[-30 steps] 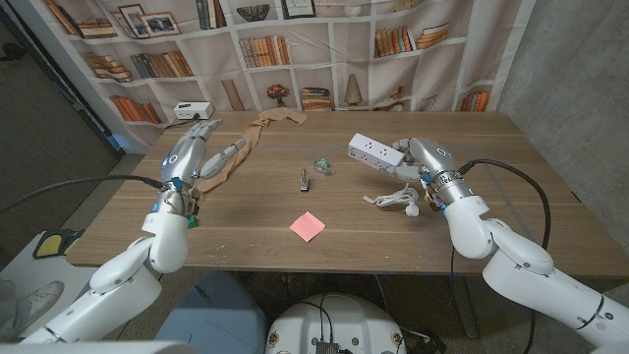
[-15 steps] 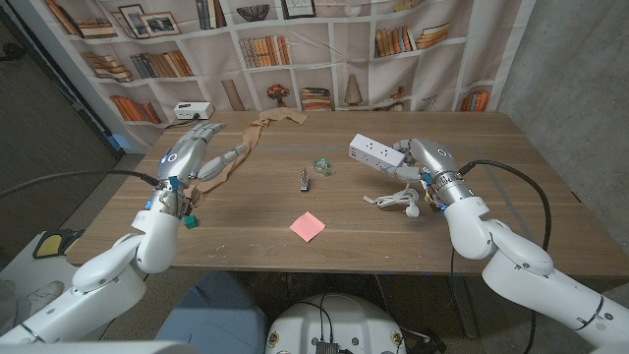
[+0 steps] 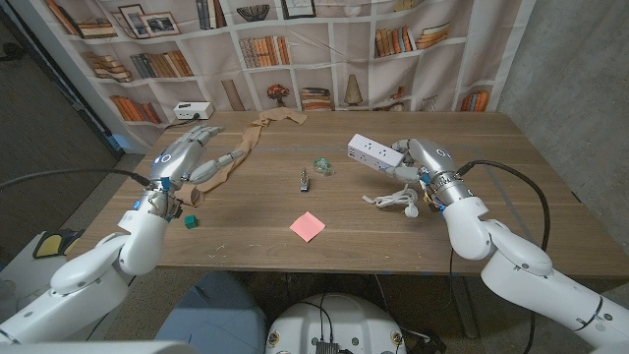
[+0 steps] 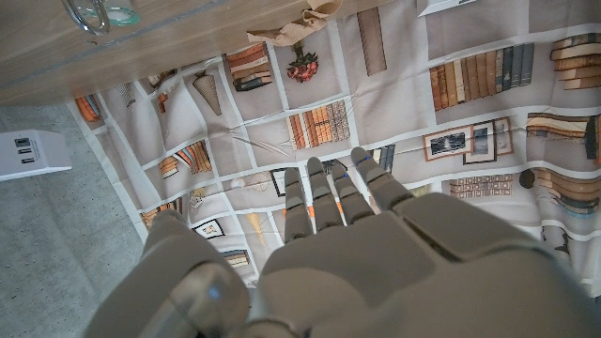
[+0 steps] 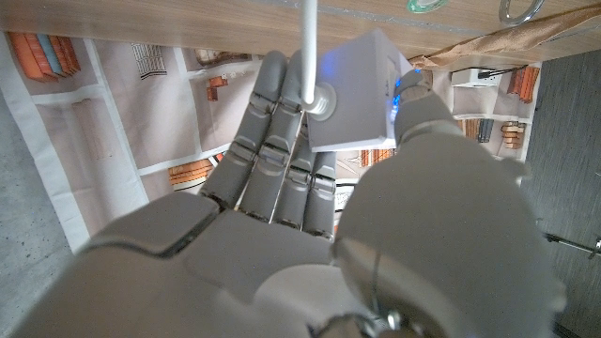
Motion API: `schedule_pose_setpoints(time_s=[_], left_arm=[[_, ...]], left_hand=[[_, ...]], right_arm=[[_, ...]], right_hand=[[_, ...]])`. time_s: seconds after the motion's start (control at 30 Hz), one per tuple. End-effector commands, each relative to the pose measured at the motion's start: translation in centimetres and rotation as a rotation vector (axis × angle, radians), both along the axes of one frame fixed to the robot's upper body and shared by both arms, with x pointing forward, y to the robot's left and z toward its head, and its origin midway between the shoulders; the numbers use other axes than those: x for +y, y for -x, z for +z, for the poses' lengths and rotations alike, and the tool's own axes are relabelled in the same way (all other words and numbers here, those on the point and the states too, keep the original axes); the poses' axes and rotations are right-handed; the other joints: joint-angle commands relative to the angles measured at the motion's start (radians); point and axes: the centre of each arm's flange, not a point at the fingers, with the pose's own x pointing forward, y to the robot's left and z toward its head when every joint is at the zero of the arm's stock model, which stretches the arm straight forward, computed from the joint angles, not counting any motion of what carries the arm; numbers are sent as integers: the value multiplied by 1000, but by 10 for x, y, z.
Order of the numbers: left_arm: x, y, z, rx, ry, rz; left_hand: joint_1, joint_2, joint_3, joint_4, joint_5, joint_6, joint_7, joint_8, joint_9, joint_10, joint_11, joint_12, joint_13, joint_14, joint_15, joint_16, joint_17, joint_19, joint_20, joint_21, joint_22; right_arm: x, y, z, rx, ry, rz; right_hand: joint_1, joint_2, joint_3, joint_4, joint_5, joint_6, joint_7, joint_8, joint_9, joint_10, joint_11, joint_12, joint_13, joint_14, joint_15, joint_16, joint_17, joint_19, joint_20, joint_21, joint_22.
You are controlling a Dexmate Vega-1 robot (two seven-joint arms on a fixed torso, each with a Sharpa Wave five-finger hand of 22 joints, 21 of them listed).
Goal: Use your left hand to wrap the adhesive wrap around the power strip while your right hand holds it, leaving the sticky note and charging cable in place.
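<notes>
The right hand [image 3: 415, 157] grips the white power strip [image 3: 372, 150] just right of the desk's [image 3: 491, 197] centre, raised off the surface; its white cord trails down to a coil. The left hand [image 3: 187, 150] is empty, fingers extended and apart (above the tan adhesive wrap [image 3: 239, 152], contact cannot be told). The pink sticky note [image 3: 308, 226] lies near the front centre, with the white charging cable [image 3: 398, 202] coiled right of it.
</notes>
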Motion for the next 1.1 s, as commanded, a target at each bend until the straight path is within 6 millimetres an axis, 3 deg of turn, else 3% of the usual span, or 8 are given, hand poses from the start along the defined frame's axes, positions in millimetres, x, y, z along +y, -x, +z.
schedule_pose_setpoints(time_s=[0.03,0.37,0.4,0.47,1.1], left_arm=[[6,2,0,-13,-27,-10],[9,0,-3,13,-55,3],[11,0,-3,16,-53,6],[14,-1,-4,22,-50,11],[31,-12,-7,77,-43,51]], left_hand=[[-12,2,-5,3,8,15,0,10,2,17,0,6,2,22,-1,6,3,13,0,3,4],[-16,5,-6,5,11,14,-2,7,2,21,1,6,2,24,-3,4,3,15,2,1,4],[-17,6,-7,5,12,15,-2,6,2,22,-11,5,2,25,-3,3,3,15,4,0,4],[-18,7,-7,6,13,15,-2,5,1,21,1,4,3,26,-4,2,2,15,5,0,4],[-20,9,-9,6,17,13,4,0,1,21,14,0,3,25,8,-2,2,10,11,-6,4]], right_arm=[[2,0,2,13,-11,23],[0,1,3,20,-3,19],[0,2,4,19,-2,20],[1,2,4,19,-1,21],[6,-2,6,30,-2,32]], right_hand=[[160,170,18,5,3,79,-71,2,6,116,-112,45,81,83,-137,-2,6,-7,-32,12,-1],[159,170,19,5,4,80,-70,1,7,114,-113,45,83,84,-137,-8,12,-11,-33,23,-6],[159,170,19,5,4,80,-71,0,7,116,-112,46,83,84,-137,-9,12,-12,-33,24,-7],[159,170,19,5,4,80,-71,0,7,116,-113,45,82,84,-137,-10,13,-13,-32,27,-8],[157,169,20,5,3,79,-73,-3,9,117,-115,46,84,87,-137,-19,23,-19,-35,45,-17]])
